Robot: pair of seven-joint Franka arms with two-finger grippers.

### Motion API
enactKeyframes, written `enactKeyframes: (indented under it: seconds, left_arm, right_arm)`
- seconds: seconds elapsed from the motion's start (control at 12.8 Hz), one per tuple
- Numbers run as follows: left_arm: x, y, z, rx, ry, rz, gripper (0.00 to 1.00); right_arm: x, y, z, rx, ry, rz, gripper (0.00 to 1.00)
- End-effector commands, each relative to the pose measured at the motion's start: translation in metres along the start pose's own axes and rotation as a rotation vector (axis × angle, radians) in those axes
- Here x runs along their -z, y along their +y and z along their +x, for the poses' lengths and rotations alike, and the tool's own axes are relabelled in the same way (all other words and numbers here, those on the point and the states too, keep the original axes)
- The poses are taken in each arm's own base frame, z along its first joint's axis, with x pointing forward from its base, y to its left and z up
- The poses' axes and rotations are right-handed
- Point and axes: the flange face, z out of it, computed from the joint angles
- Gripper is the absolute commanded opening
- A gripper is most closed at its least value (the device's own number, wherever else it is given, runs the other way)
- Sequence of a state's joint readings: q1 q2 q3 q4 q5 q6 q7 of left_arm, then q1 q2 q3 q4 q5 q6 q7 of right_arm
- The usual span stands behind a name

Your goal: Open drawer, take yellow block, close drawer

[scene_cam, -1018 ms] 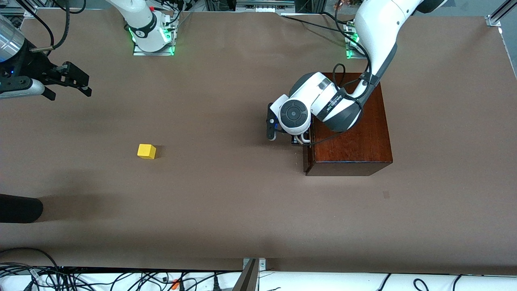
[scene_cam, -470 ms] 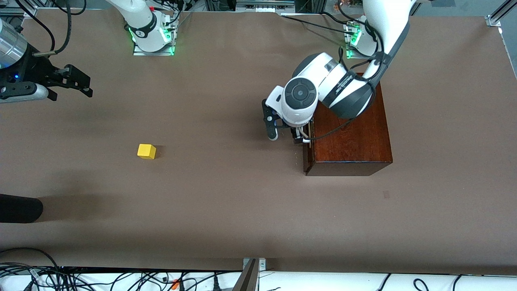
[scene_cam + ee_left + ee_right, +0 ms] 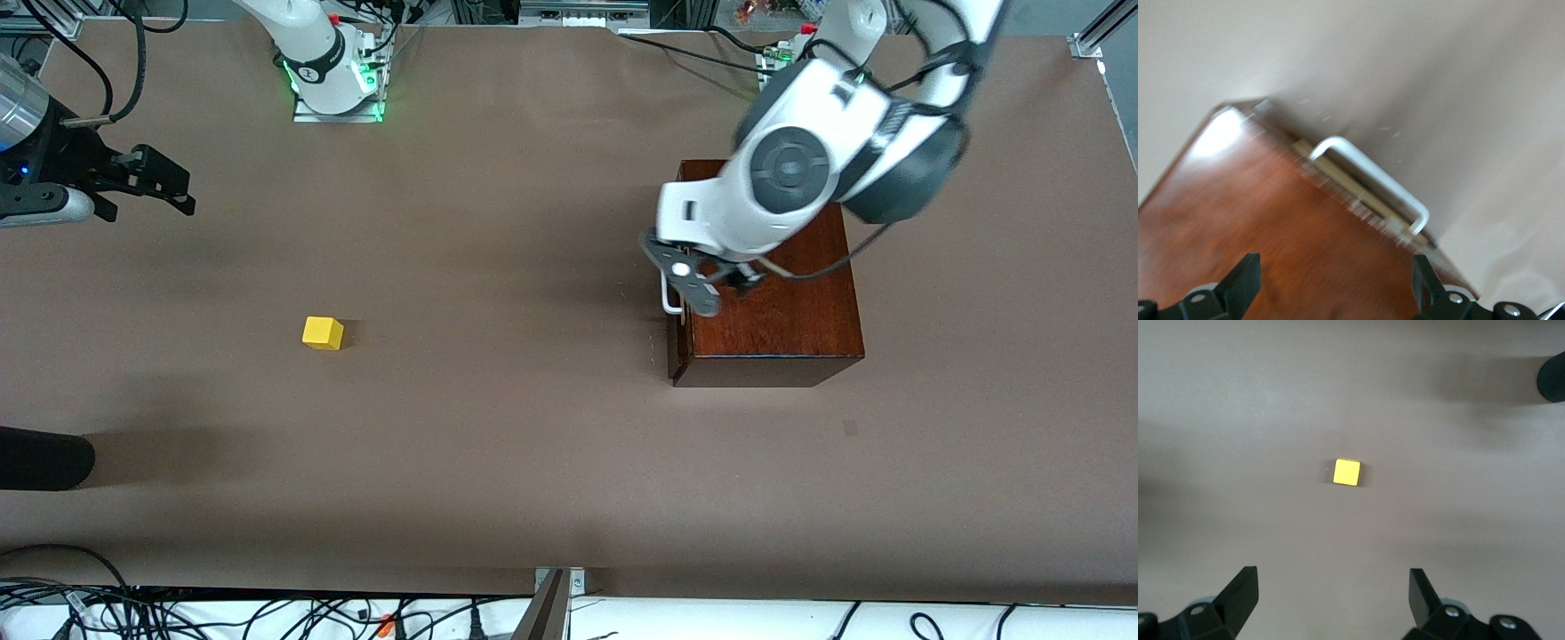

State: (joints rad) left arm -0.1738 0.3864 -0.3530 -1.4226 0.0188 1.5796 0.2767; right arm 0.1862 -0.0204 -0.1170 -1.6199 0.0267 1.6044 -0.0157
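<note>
Left gripper (image 3: 716, 289) hovers over the top of the glossy reddish-brown wooden box (image 3: 782, 311), at its handle edge, fingers spread wide with nothing between them. In the left wrist view the fingertips (image 3: 1245, 283) frame the box top, and the drawer (image 3: 1358, 193) shows only a thin pale strip under its white U-shaped bar handle (image 3: 1371, 177); drawer looks shut or nearly so. Handle (image 3: 669, 298) faces the right arm's end of the table.

Small bright yellow cube (image 3: 322, 332) sits on the bare brown tabletop (image 3: 498, 444), well apart from the box, toward the right arm's end.

Right gripper (image 3: 160, 182) waits up in the air above that end of the table, fingers apart and empty; its wrist view has the cube (image 3: 1346, 472) in sight.
</note>
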Motion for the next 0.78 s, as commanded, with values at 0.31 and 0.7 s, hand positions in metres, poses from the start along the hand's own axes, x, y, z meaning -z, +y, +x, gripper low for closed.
enactKeyframes:
  seconds: [0.31,0.7]
  left_arm:
    - [0.081,-0.109,-0.097,0.290,0.013,-0.024,1.00]
    - [0.107,-0.150,-0.143,0.579,0.184,0.082,1.00]
  right_arm:
    - [0.007,0.001,0.002,0.014,-0.002,-0.011,1.00]
    - [0.006,0.001,0.002,0.012,-0.005,-0.011,1.00]
